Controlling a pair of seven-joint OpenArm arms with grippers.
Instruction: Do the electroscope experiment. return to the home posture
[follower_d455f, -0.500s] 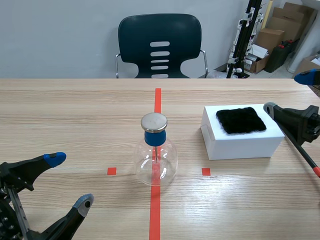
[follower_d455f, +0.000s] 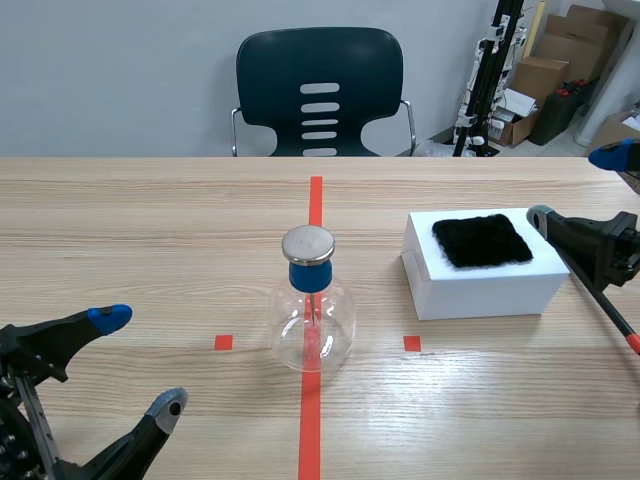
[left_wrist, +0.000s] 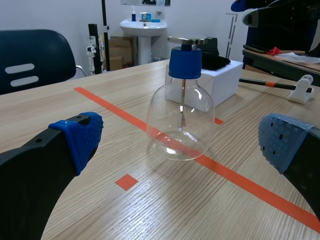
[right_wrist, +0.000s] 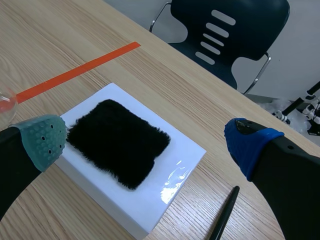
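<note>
The electroscope (follower_d455f: 312, 310) is a clear glass flask with a blue stopper and a round metal cap, standing on the red centre tape; it stands ahead of my left gripper (left_wrist: 175, 150) in the left wrist view as electroscope (left_wrist: 181, 105). A black fur cloth (follower_d455f: 481, 240) lies on a white box (follower_d455f: 490, 285) to its right, also seen as fur cloth (right_wrist: 117, 141) on box (right_wrist: 170, 185). A black rod (follower_d455f: 600, 295) with an orange end lies right of the box; rod (right_wrist: 224, 212). My left gripper (follower_d455f: 140, 365) is open at the front left. My right gripper (follower_d455f: 575, 185) hangs open above the box's right side.
A dark chair (follower_d455f: 320, 90) stands behind the far table edge. Cardboard boxes (follower_d455f: 560, 60) and a black stand sit at the back right. Small red tape squares (follower_d455f: 223, 342) mark the wood on either side of the flask.
</note>
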